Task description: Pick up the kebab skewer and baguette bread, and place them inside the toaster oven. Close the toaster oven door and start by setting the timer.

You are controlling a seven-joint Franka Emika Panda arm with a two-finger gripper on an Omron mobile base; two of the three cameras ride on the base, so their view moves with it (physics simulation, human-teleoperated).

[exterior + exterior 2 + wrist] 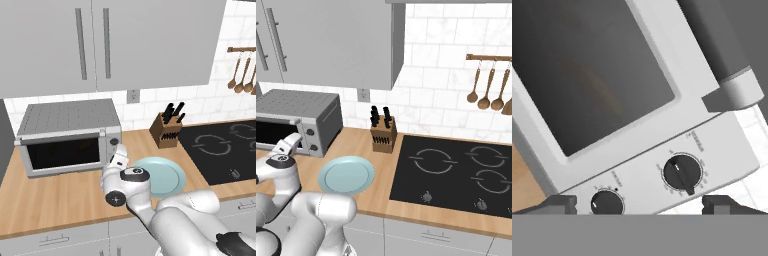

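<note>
Claw (640, 202) wide open, empty, near toaster oven (70, 137) knob panel; toaster oven door (592, 75) apparently closed.

The toaster oven (70, 135) looks like matt silver-grey metal, its door (62, 152) dark glossy glass. The desk (60, 200) is smooth light wood. The plate (346, 175) is smooth and pale blue.

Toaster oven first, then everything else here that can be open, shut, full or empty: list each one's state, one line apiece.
toaster oven door: shut, handle bar along its top edge.
toaster oven: upright on the counter, two dark knobs on its panel.
gripper: open, holding nothing, facing the knob panel.
plate: empty.
upper cabinet doors: shut.
knife block: holding dark-handled knives.
cooktop: nothing on its burners.
</note>
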